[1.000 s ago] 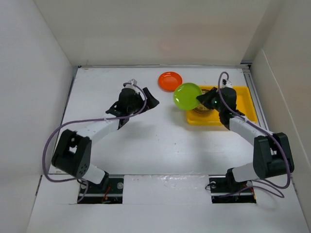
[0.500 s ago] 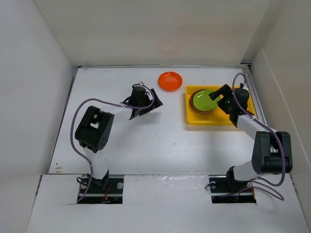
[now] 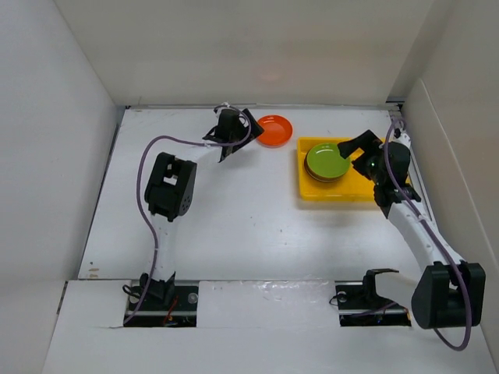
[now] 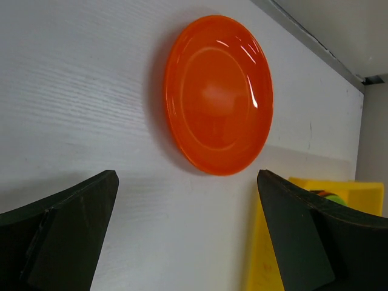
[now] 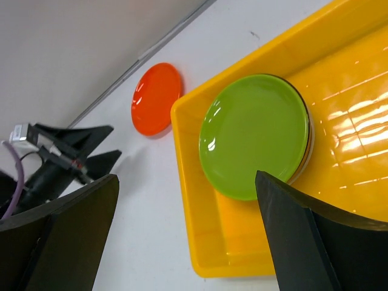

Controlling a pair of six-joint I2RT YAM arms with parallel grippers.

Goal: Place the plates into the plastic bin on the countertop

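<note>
No writing, brand, number or sign is showing legibly in any view. A small white tag (image 5: 20,133) is sitting on the cable at the left arm's wrist, toward the far edge of the counter, but it is showing too small to tell whether anything is printed on it.
</note>
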